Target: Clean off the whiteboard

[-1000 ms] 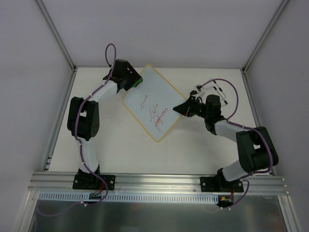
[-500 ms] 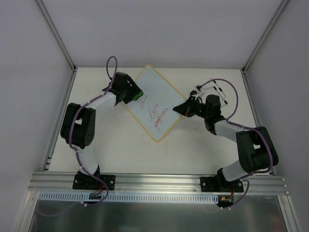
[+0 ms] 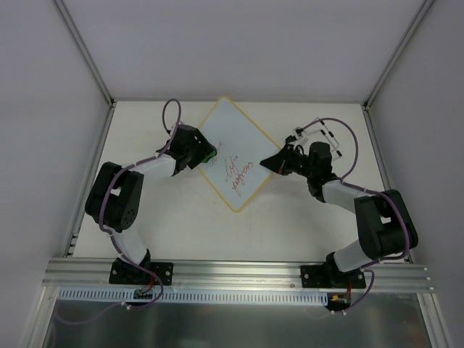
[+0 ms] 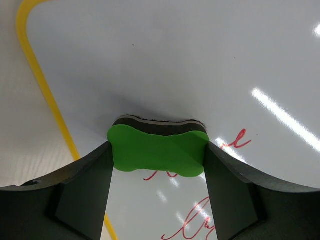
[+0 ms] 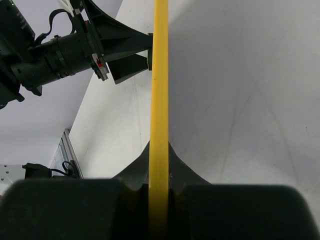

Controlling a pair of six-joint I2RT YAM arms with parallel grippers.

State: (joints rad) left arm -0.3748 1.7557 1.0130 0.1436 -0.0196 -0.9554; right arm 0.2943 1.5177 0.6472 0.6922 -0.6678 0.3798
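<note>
The whiteboard (image 3: 235, 145) is held diamond-wise at a tilt over the table, white with a thin yellow-tan frame and red handwriting (image 3: 233, 172) across its middle. My left gripper (image 3: 205, 155) is shut on a green eraser (image 4: 157, 153) and presses it onto the board's left part, at the top of the red writing (image 4: 232, 142). My right gripper (image 3: 270, 164) is shut on the board's right edge; in the right wrist view the yellow frame (image 5: 160, 100) runs edge-on between the jaws. No black clips show.
A clear bracket with black marks (image 3: 317, 131) is fixed to the right wrist. Grey walls and metal posts close in the table on three sides. An aluminium rail (image 3: 232, 272) runs along the near edge.
My left gripper has slid the eraser down and to the right from the board's upper left edge onto the writing. The top word is partly gone. The right arm has held still.
</note>
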